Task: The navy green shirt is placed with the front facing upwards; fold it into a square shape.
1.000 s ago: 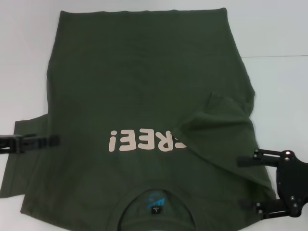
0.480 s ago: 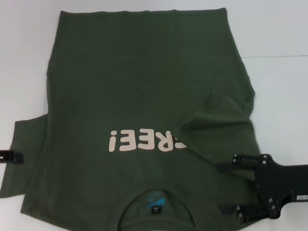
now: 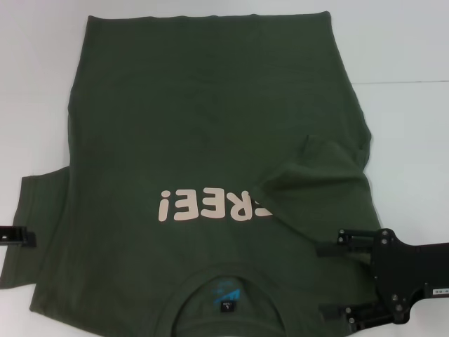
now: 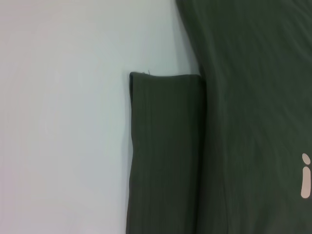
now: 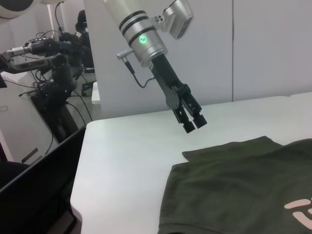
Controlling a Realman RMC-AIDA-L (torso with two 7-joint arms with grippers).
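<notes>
On the white table (image 3: pixel 407 49), the soft olive shirt (image 3: pixel 203 126) lies rumpled; right gripper (image 3: pixel 330 279) fingers wide, left gripper (image 5: pixel 191 122) seemingly closed.

Shirt (image 3: pixel 210 140) flat on desk (image 3: pixel 407 140), collar toward the near edge, hem toward the far edge. Right sleeve (image 3: pixel 319 179) folded inward onto the chest; left sleeve (image 3: pixel 31 225) spread out toward the left edge. Right pincer (image 3: pixel 335 279) over the shirt's near-right part. Left pincer (image 5: pixel 191 121) off the shirt, above the left edge.
</notes>
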